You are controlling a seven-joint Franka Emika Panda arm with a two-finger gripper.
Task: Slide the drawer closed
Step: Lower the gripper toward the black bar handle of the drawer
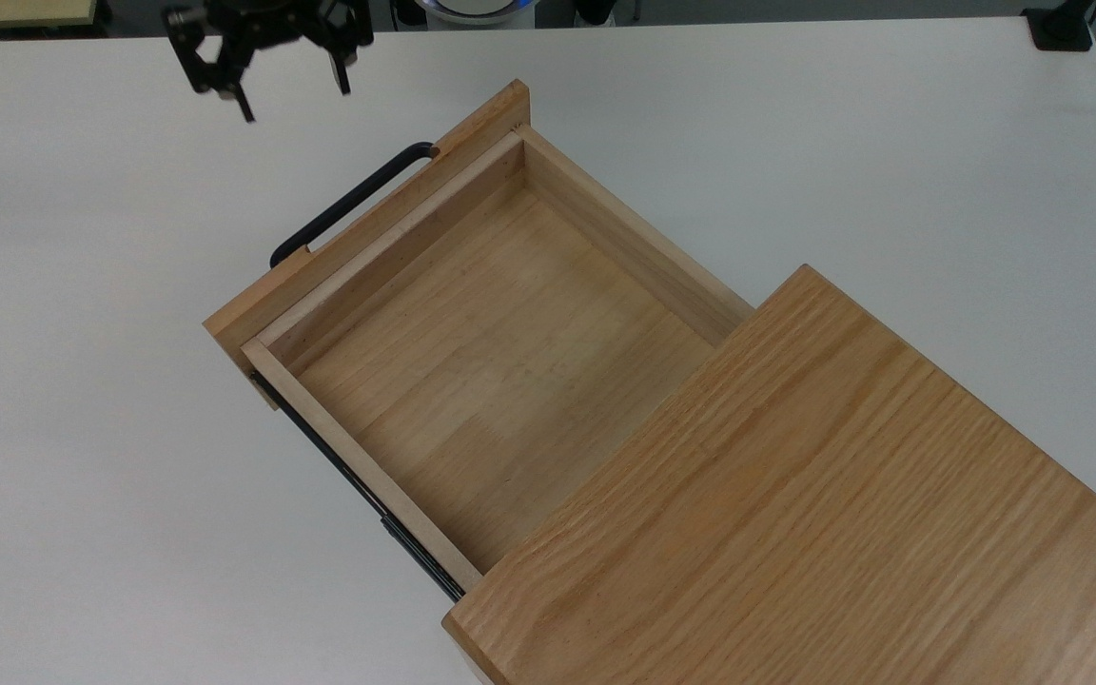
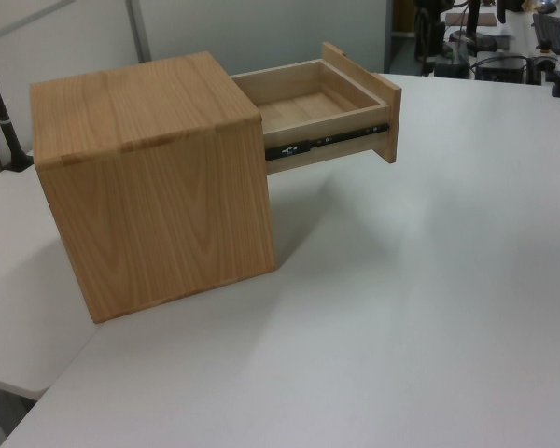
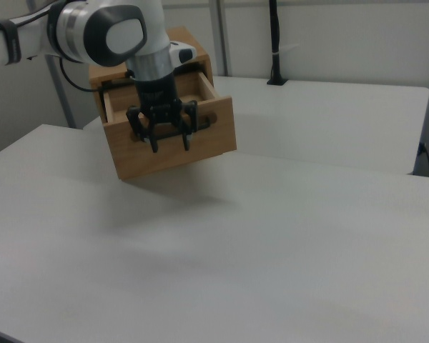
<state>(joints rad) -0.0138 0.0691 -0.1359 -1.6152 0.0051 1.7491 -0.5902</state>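
Gripper hung with its two fingers spread apart and pointing down, holding nothing, above the white table near the far edge in the top view. Its tips stood apart from the black bar handle, off toward the top view's upper left of the handle. In the right view the white arm reached in from the right view's upper left, its wrist vertical, and the black fingers hung in front of the drawer's front panel, hiding the middle of the handle.

No brand, label or writing could be read on any surface.

Drawer stood pulled well out of the wooden cabinet, its tray empty and a black side rail exposed. The cabinet sat near the table's corner in the left view. A black post rose at the table's far edge in the right view, well apart from the cabinet.
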